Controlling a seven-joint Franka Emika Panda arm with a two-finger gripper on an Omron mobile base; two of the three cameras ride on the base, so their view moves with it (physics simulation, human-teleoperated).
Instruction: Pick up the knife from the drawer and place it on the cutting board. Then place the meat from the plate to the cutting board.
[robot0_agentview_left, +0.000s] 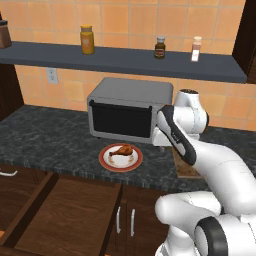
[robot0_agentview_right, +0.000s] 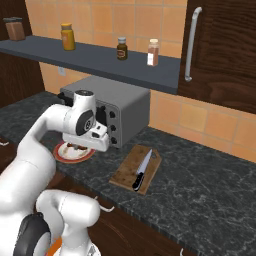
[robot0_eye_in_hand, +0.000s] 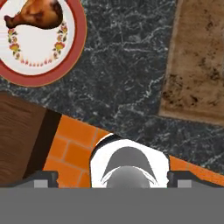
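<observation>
The gripper (robot0_eye_in_hand: 112, 178) hangs over the dark counter (robot0_eye_in_hand: 122, 78) with its jaws spread wide and nothing between them — both finger tips sit at the far edges of the hand view. Ahead and to its left lies the plate (robot0_eye_in_hand: 74, 57) with the meat (robot0_eye_in_hand: 37, 15) on it. Ahead and to its right is the cutting board (robot0_eye_in_hand: 197, 61); in the right base view the knife (robot0_agentview_right: 142, 170) rests on the board — blade pointing toward the wall. The drawer (robot0_agentview_left: 70, 220) stands pulled out below the counter edge
</observation>
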